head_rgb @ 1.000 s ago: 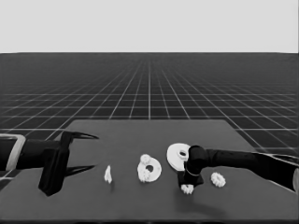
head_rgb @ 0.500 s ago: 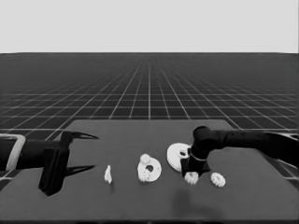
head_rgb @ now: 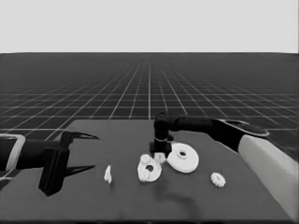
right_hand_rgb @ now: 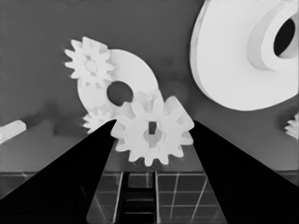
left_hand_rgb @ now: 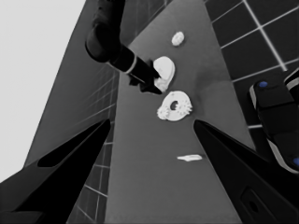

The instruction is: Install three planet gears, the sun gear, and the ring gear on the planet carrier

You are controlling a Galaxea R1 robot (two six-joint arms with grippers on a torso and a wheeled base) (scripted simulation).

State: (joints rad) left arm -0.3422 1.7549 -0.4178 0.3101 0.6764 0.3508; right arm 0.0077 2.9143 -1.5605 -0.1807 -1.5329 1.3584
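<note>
While the left pincer waits spread and empty over the desk's left end, the right pincer hangs above the smaller round part, pinching a gear between its fingers. That part already carries gears at its rim; one shows plainly. The larger round part lies just beside it, a loose gear nearer the right edge, a thin white piece to the left. Risk: teeth clashing with a seated gear, or the held gear missing its seat, would tilt it or shift the smaller part.
</note>
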